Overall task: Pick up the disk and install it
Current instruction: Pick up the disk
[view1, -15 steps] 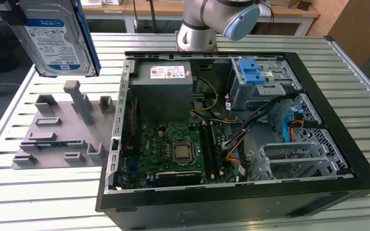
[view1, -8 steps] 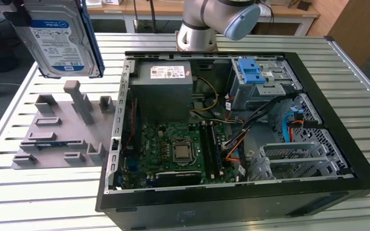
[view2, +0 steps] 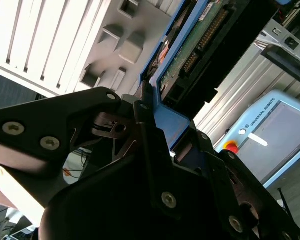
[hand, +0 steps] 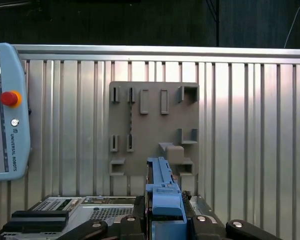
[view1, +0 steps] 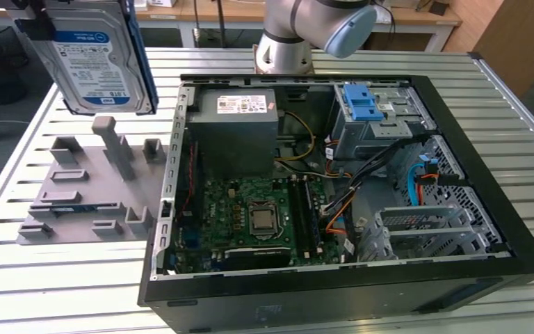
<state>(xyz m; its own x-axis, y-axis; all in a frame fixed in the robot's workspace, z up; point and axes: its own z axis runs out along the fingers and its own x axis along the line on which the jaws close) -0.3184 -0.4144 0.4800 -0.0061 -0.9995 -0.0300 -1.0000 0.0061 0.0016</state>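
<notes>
Working over a slatted metal counter (view1: pixel 63 278), with an open computer case (view1: pixel 517 243) taking up its middle and the side on the exterior view's right. Leaving the strip along the counter's edge on the exterior view's left to a grey fixture plate (view1: pixel 72 202), lying flat just beside the case. Showing, inside the case, a grey power supply box (view1: pixel 239 115) against the far wall. Showing also, in the far corner on the exterior view's right, a metal drive cage (view1: pixel 369 111) with a blue latch.

Carrying the disk (view1: pixel 95 62) in the air near the counter's far corner on the exterior view's left, above the fixture plate and touching nothing below. Hanging it upright, long axis running up and down, labelled face turned toward the exterior camera, blue carrier framing its sides. Clamping the gripper (view2: pixel 162 117) narrow on the end of that blue carrier in the second wrist view, with the disk's circuit-board side and connector facing the wrist camera. Presenting the disk edge-on in the first wrist view, reaching straight out from the gripper toward the fixture plate.

Judging the relation that matters: placing the drive cage well apart from the held disk, off toward the exterior view's right, beyond the case's side wall and the power supply box. Reading the pick-up as done and the installing as not yet done.
</notes>
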